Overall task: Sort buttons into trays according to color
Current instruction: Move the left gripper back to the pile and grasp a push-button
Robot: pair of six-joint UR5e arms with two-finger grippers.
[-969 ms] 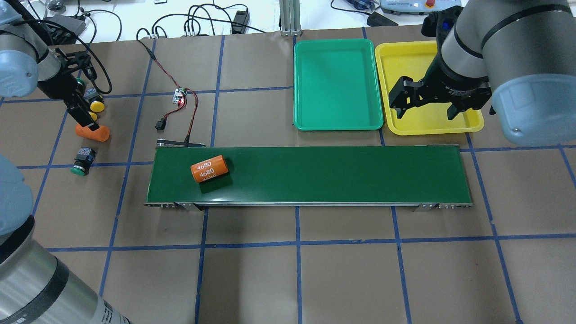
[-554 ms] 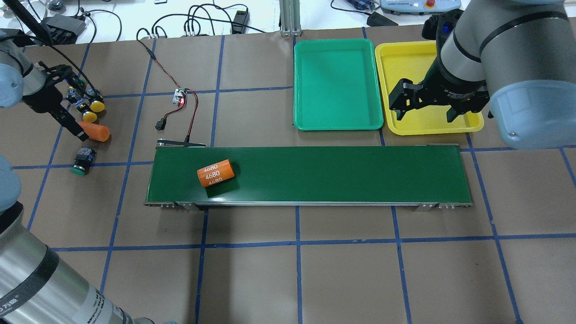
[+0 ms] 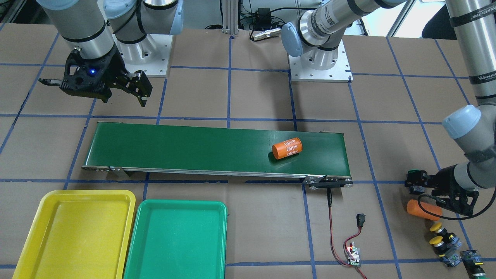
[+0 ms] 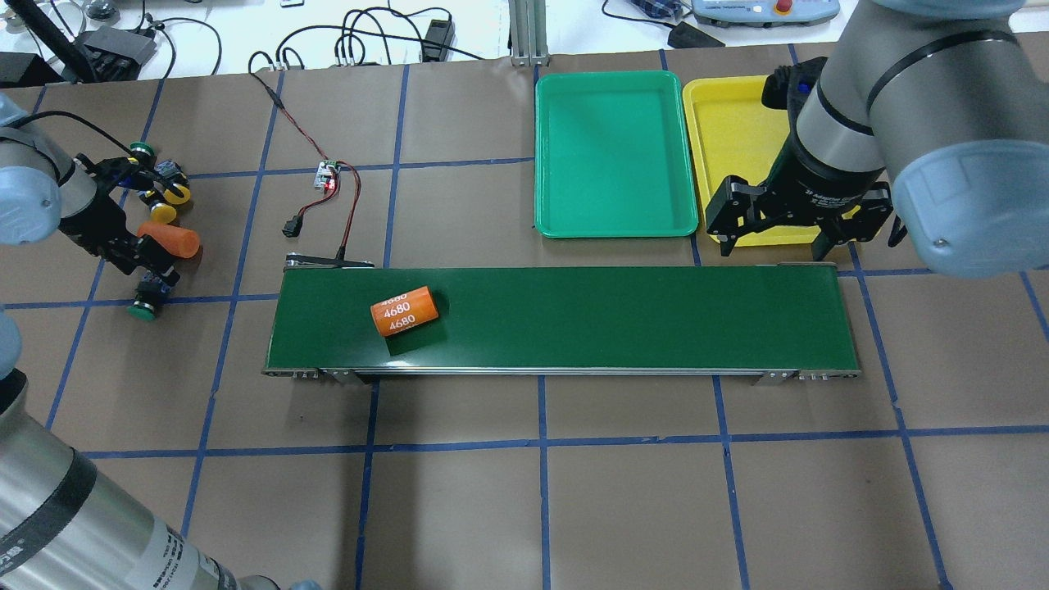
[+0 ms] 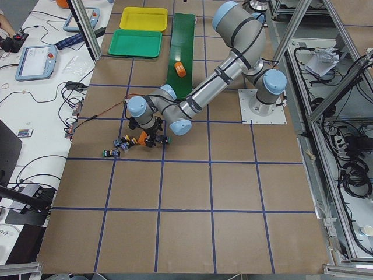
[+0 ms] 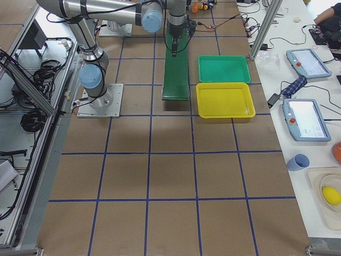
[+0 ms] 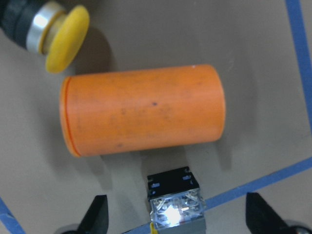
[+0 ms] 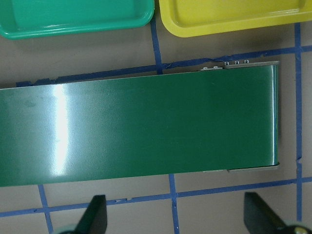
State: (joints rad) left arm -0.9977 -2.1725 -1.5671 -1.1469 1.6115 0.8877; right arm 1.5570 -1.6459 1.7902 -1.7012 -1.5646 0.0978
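A robotics lab: two industrial arms (image 3: 329, 17) are bolted through steel plates (image 3: 338, 69) to a table (image 4: 639, 508) papered brown and gridded in blue tape (image 4: 541, 442). A small conveyor (image 4: 623, 319) runs off a bare circuit board (image 3: 353, 255). White benches (image 6: 298, 186) alongside carry teach pendants (image 6: 306, 120) and cables, and aluminium posts (image 4: 530, 33) frame the cell, with cable bundles (image 6: 26, 114) at its edge.

table (image 4: 623, 508) brown, blue-taped grid | white side bench (image 6: 314, 152) | aluminium frame post (image 6: 265, 29)
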